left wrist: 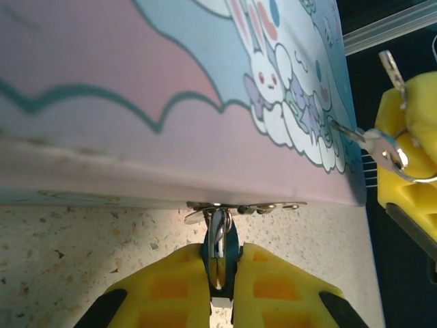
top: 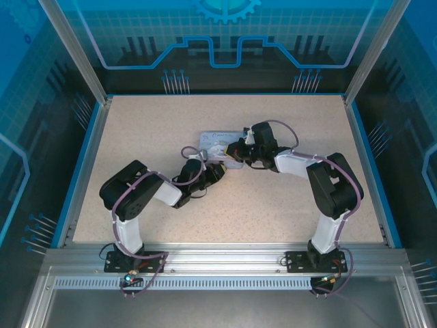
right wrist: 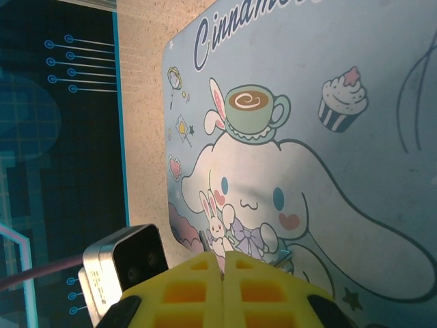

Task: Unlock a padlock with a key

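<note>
Left end effector [left wrist: 220, 258] pinches padlock [left wrist: 218, 236]; its wrist view reveals key [left wrist: 377, 142].

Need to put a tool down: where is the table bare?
Bare: the strip between the tin and the back rim; the near middle between the left arm and right arm. Crowded: around the tin, where the left gripper and right gripper meet.

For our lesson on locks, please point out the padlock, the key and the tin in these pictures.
padlock [left wrist: 218, 247]: left wrist view, on its metal body.
key [left wrist: 380, 144]: left wrist view, on its silver head.
tin [right wrist: 328, 171]: right wrist view, on its printed lid.
</note>
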